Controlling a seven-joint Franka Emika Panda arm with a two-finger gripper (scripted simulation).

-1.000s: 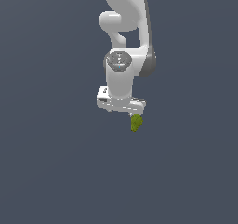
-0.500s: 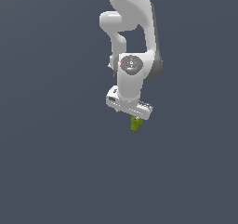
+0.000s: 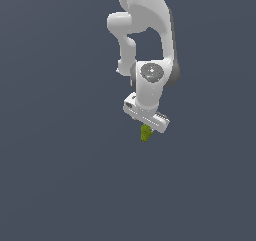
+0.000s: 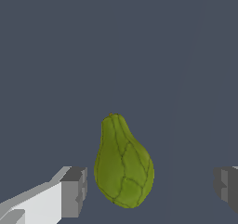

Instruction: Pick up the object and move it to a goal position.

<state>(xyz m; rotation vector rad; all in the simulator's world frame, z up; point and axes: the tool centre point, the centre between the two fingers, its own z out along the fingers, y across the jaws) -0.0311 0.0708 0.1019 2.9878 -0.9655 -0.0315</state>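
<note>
On my wrist feed the object (image 4: 122,165) sits between the two fingers: an olive-green, ribbed lump, fat at one end and tapering to a narrow tip. It fills only part of the gap. The light-bodied finger with the grey pad (image 4: 73,192) stands just beside its broad end with a thin strip of background showing between them, and the other grey fingertip (image 4: 226,183) is well apart from it on the opposite side. So I read the end effector (image 4: 149,187) as spread apart, with nothing pinched between the pads.

In the exterior view the object (image 3: 145,133) shows as a small green sliver directly under the end effector (image 3: 148,126), its upper part hidden behind the white hand. From that angle I cannot tell whether it touches either finger, nor whether it rests on the surface or hangs clear of it; the grey ground (image 3: 60,175) is flat and featureless and gives me no shadow to judge by.

The hand is tilted, its lower edge sloping down toward the exterior view's right. Above it the white arm (image 3: 150,35) rises through a round wrist joint and runs out of the frame at the top.
</note>
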